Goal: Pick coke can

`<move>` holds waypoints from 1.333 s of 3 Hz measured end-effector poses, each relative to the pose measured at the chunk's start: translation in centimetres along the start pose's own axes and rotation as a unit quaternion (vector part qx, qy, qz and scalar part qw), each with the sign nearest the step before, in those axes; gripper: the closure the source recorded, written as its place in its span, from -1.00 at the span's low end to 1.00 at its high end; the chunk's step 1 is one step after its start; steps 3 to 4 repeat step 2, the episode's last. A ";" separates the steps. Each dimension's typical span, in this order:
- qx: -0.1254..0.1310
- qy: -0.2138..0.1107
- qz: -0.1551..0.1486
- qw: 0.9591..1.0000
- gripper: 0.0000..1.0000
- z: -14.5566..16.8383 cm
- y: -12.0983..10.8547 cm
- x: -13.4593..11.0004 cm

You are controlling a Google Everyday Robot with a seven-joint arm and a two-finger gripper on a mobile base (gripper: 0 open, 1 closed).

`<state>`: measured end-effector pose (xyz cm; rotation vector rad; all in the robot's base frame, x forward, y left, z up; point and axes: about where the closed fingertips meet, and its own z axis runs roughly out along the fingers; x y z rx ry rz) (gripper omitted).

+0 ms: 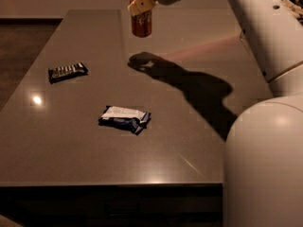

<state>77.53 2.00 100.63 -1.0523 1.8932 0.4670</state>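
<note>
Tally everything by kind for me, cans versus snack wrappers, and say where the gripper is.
Cans: 1, the coke can, held above the table by the gripper at the far end.
Snack wrappers: 2, a dark wrapper and a blue and white wrapper, flat on the table.
Total: 3.

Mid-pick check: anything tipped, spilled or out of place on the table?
Nothing stands out. The gripper, up at the far end, holds the coke can upright, clear of the table. The dark wrapper and the blue-and-white wrapper lie flat; no spill shows.
</note>
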 end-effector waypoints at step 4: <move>-0.038 0.000 -0.043 0.998 1.00 -2.3 2.6 -0.5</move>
